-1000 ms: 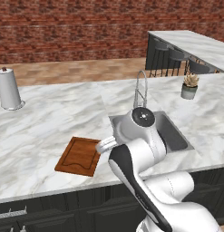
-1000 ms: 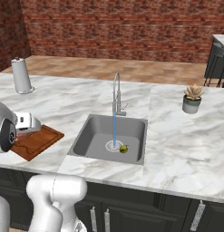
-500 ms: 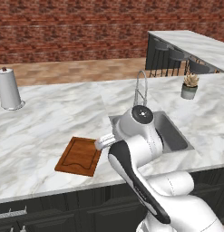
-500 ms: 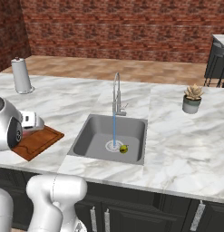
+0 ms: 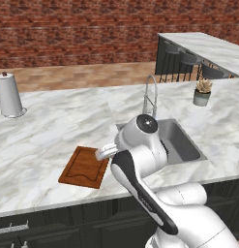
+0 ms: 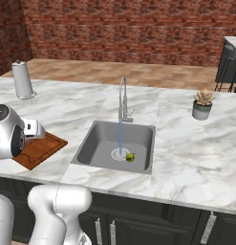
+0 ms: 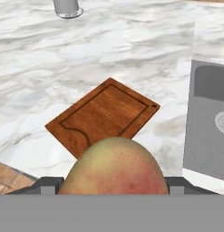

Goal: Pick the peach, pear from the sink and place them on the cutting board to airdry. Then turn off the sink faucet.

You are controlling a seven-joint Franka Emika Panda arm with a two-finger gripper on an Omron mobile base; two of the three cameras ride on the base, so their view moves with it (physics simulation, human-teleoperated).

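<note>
Showing held peach (image 7: 114, 166); sink (image 6: 93, 141) keeps pear (image 6: 130, 156).

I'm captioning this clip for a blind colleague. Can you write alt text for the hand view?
A pinkish-red and yellow peach sits close up between the tool's fingers, held above a marble counter. Beyond it a bare reddish-brown wooden cutting board lies flat on the counter, with the grey sink and its drain at the right edge.

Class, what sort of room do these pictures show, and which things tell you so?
Most likely a kitchen: a grey steel sink under a running chrome gooseneck faucet, a reddish-brown wooden cutting board, and marble counters over dark cabinets.
</note>
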